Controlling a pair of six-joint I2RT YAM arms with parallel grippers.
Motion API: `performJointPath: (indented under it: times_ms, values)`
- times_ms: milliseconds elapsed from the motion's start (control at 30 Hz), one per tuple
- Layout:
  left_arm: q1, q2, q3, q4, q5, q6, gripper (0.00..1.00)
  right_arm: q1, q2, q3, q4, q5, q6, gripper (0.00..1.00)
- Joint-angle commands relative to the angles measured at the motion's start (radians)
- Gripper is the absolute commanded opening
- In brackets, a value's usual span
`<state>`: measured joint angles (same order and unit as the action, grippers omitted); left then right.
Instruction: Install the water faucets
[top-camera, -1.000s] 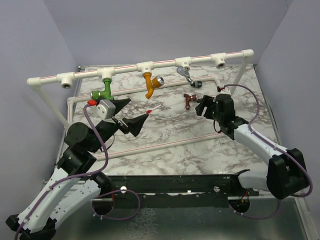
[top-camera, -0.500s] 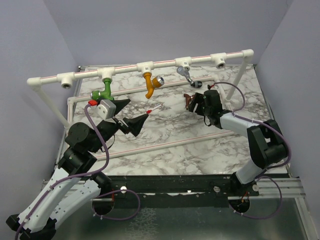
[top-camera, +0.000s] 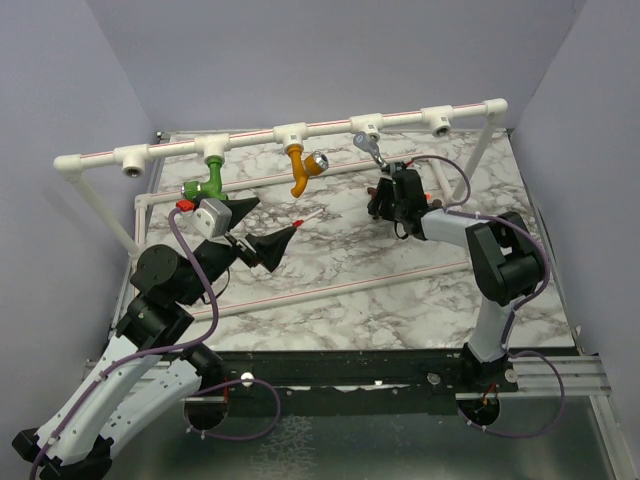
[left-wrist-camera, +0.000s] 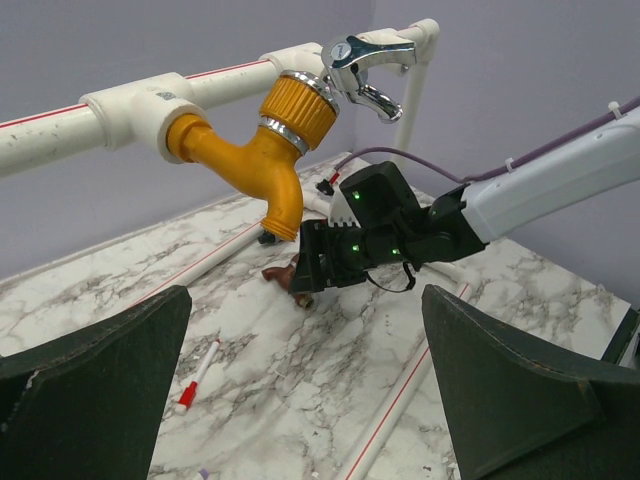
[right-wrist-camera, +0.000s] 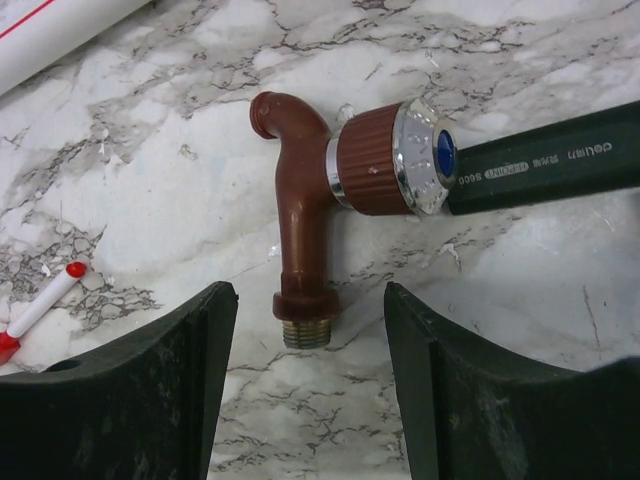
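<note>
The left arm (top-camera: 165, 275) is folded back close to its base with the elbow raised. The left gripper (top-camera: 275, 218) is held out level, its jaws spread to their widest, so that the two dark tapered fingers (left-wrist-camera: 90, 370) are seen at the lower corners of its own wrist view. The right arm (top-camera: 505, 262) is bent sharply at the elbow and reached forward and inward, and the right gripper (top-camera: 382, 203) is tipped downward with its jaws parted, a clear gap being left between its two fingers (right-wrist-camera: 130, 390).
</note>
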<state>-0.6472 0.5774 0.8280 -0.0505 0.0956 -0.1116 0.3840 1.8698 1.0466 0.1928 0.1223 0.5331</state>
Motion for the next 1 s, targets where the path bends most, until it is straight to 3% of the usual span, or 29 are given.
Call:
performJointPath:
  times_ms: [0,667,833,967]
  values:
    - [0.004,-0.001,-0.007,-0.013,-0.018,0.003,0.99,0.008,0.051,0.063,0.006,0.033,-0.015,0.64]
    - [0.004,0.003,-0.007,-0.014,-0.017,0.004,0.99,0.035,0.182,0.186,-0.095,0.069,-0.091,0.38]
    - [0.004,0.002,-0.005,-0.017,-0.017,0.005,0.99,0.051,0.176,0.191,-0.121,0.085,-0.127,0.28]
    - [0.005,0.001,-0.004,-0.019,-0.018,0.006,0.99,0.054,0.158,0.177,-0.123,0.059,-0.157,0.08]
